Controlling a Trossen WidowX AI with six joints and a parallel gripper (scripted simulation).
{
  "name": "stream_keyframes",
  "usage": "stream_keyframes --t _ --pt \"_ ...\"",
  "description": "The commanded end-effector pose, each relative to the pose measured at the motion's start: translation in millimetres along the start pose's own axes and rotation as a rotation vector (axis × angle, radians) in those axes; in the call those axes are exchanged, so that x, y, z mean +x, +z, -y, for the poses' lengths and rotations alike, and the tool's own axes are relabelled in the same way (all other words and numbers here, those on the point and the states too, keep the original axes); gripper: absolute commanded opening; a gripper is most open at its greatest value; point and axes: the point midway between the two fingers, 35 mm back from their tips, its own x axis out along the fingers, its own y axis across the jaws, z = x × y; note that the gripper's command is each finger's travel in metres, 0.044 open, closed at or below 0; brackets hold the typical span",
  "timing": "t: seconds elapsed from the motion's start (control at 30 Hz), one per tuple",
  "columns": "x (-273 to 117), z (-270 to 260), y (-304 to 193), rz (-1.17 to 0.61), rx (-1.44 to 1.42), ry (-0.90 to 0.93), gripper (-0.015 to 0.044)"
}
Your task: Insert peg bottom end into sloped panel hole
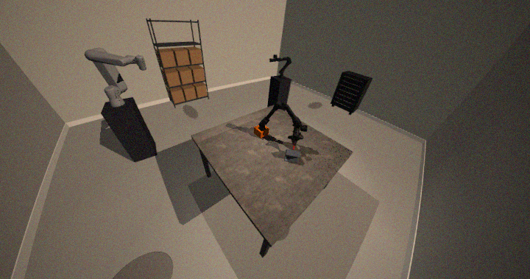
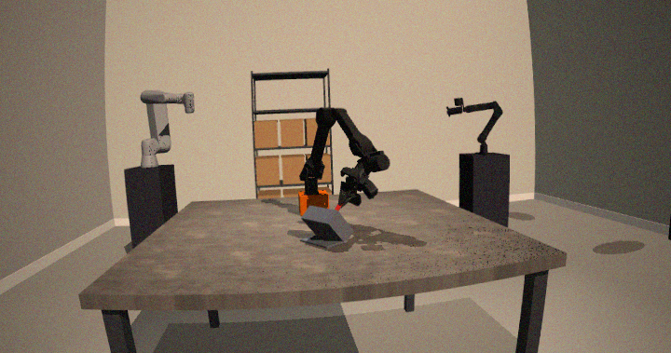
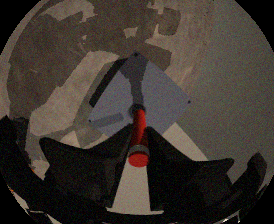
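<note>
The red round peg [image 1: 294, 147] [image 2: 338, 207] [image 3: 139, 122] is held tilted, with a grey band near its top end. My gripper [image 1: 294, 143] [image 2: 341, 203] [image 3: 139, 129] is shut on it, above the face of the sloped panel. The grey-blue sloped panel [image 1: 293, 153] [image 2: 334, 222] [image 3: 163, 95] stands on the table. In the wrist view the peg's bottom end is at the hole [image 3: 136, 107], whose dark rim shows around it. How far the end is inside, if at all, cannot be told; the end hides most of the hole.
The arm's orange base [image 1: 260, 131] [image 2: 308, 203] stands on the table [image 1: 244, 166] [image 2: 211, 265], behind the panel in the exterior view. A grey arm [image 1: 107, 69] [image 2: 157, 115] and another black arm [image 1: 285, 67] [image 2: 488, 120] stand on pedestals away from the table.
</note>
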Motion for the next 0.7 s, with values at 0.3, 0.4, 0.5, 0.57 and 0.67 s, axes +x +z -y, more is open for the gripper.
stream_keyframes --t 0.3,0.4,0.5,0.57,0.67 --pt "4.2 -2.2 -0.8 0.0 0.002 0.0 0.0" --pt "5.7 -2.6 -0.9 0.0 0.002 0.0 0.0" --pt "7.6 -2.8 -0.9 0.0 0.002 0.0 0.0" --pt "9.0 -3.0 -0.9 0.0 0.002 0.0 0.0" --pt "11.0 -3.1 -1.0 0.0 0.002 -0.001 0.0"
